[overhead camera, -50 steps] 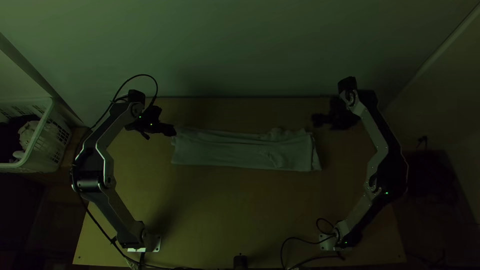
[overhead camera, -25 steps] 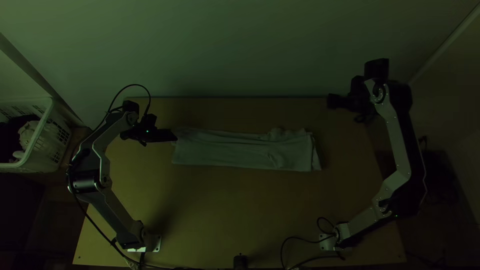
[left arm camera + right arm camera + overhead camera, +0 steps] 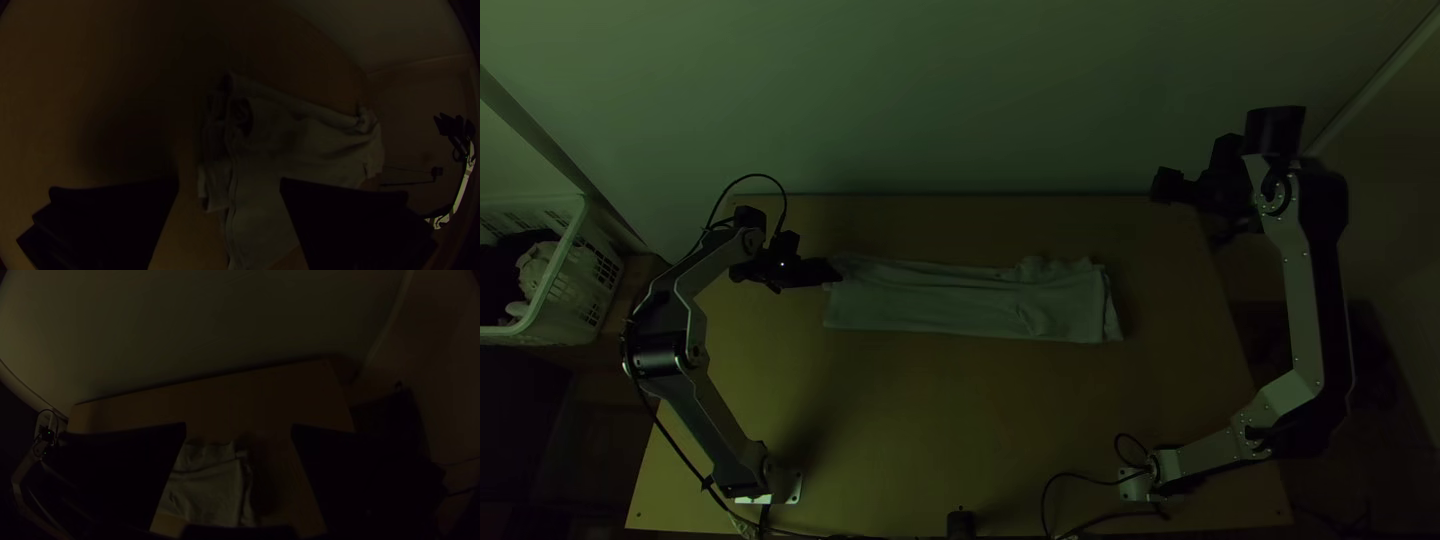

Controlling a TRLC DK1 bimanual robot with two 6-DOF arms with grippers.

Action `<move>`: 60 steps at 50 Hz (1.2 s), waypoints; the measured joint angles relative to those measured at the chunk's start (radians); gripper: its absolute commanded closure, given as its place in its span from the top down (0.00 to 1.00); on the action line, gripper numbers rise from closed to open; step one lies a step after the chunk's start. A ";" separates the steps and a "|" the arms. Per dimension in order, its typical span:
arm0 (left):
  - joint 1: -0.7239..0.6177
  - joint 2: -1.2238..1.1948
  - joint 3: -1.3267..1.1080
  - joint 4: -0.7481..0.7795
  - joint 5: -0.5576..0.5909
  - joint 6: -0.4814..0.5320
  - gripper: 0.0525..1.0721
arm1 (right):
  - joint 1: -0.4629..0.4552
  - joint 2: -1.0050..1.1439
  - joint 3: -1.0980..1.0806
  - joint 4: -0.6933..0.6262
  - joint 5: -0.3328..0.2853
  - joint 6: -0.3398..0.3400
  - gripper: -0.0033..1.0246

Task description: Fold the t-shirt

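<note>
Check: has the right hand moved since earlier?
Yes: in the top view, the right hand has shifted away from the t-shirt, toward the far right corner of the table.

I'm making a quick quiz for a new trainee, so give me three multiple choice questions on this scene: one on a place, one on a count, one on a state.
1. Where is the plastic basket?
A) Beyond the table's right side
B) Beyond the table's left side
C) On the table

2. How many robot arms are there?
A) One
B) Three
C) Two

3. How does the T-shirt lie?
A) Folded into a long strip
B) Spread out fully
C) Bunched into a ball

Key:
1 B: the top view has it at the left edge, past the table.
2 C: one base stands lower left, one lower right.
3 A: it forms a narrow band with layered ends.
</note>
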 measured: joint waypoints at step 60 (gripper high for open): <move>-0.142 -0.037 -0.040 0.114 -0.111 -0.224 0.03 | 0.064 -0.076 -0.125 -0.014 0.011 0.037 0.94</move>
